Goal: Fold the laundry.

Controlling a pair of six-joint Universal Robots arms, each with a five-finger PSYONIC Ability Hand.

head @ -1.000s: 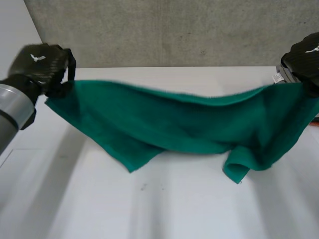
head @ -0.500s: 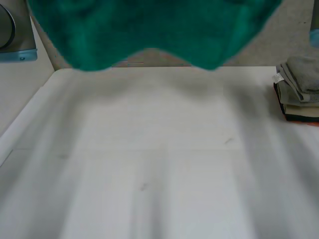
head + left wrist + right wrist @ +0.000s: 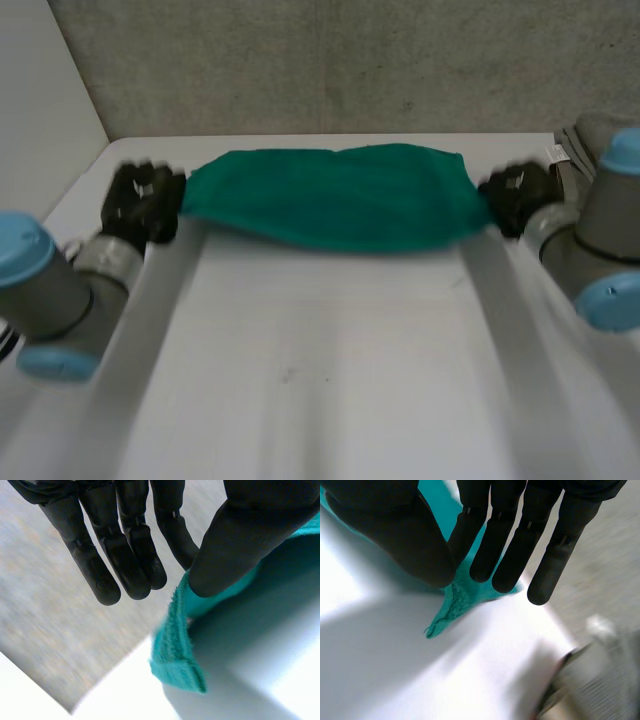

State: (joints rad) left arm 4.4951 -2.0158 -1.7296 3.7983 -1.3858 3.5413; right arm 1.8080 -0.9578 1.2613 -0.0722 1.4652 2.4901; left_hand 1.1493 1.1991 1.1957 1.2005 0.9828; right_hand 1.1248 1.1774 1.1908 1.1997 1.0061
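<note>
Both arms reach forward over the white tabletop [image 3: 330, 350]. The left arm [image 3: 60, 290] comes in from the lower left of the head view and the right arm [image 3: 600, 230] from the right edge. The left hand [image 3: 145, 203] is at the upper left and the right hand [image 3: 515, 197] at the upper right, both at about the same height in the frame. Between them the green cloth [image 3: 330, 195] is stretched as a wide band across the upper middle, in front of the grey wall [image 3: 300, 60]. I cannot tell if it touches the tabletop.

The wrist views show the grasp, which the head view does not. On the left hand the fingers [image 3: 125, 555] are straight and close together, and the thumb [image 3: 250, 535] pinches the cloth against the nearest finger. One corner hangs free just below the fingertips. On the right hand it is the same: straight fingers [image 3: 510, 550], thumb [image 3: 400, 535] closed on the cloth, and a small corner hangs out under them. The right wrist view also shows, blurred, a stack of folded cloths [image 3: 600, 680] beyond the fingertips.

One second ago the cloth sagged low in the middle of the frame, with loose flaps hanging down. Half a second ago it was high — covering the top of the frame. Now it is lower and further forward, and pulled flat.
</note>
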